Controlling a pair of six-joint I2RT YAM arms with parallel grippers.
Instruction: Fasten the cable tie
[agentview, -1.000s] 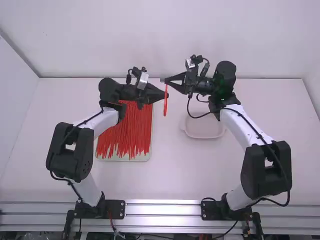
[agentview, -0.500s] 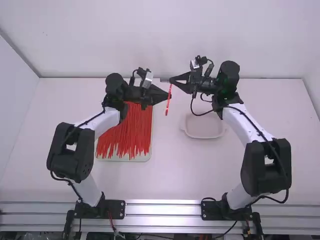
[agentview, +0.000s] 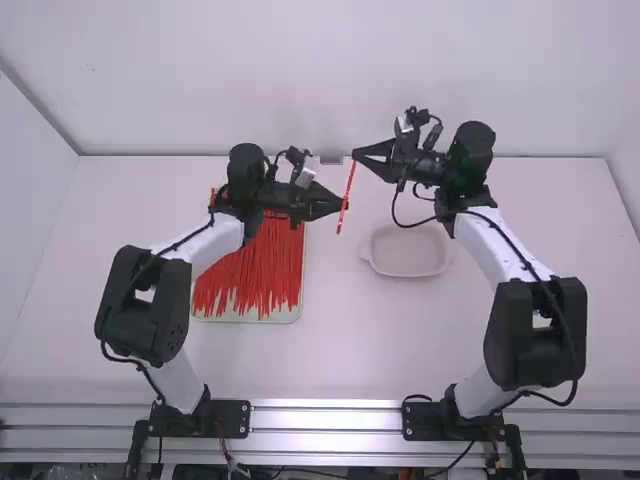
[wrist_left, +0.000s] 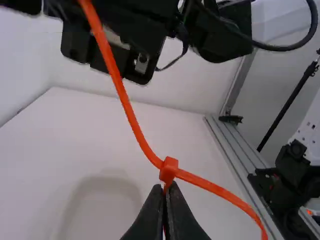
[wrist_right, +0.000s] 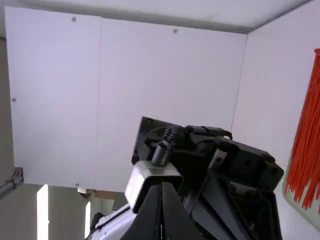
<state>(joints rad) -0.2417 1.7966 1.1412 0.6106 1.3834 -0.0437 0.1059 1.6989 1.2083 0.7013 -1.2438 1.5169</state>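
Observation:
A single red cable tie (agentview: 346, 200) hangs nearly upright in the air over the table's middle, between my two grippers. My right gripper (agentview: 356, 158) is shut on its upper end. My left gripper (agentview: 339, 208) is shut on the tie lower down, just under its square head (wrist_left: 169, 170). In the left wrist view the orange-red strap (wrist_left: 131, 120) runs from the head up toward the right arm's black wrist (wrist_left: 120, 45), and a second stretch leads off past my fingers. In the right wrist view my right gripper (wrist_right: 161, 202) is shut, pointing at the left arm's wrist (wrist_right: 210, 165).
A heap of several red cable ties (agentview: 255, 265) lies on a pale mat (agentview: 290, 316) below the left arm. A white shallow dish (agentview: 405, 252) sits on the table under the right arm. White walls enclose the table on the left and at the back.
My left gripper moved slightly down along the hanging tie, shut on it. My right gripper drifted right and slightly up with the tie.

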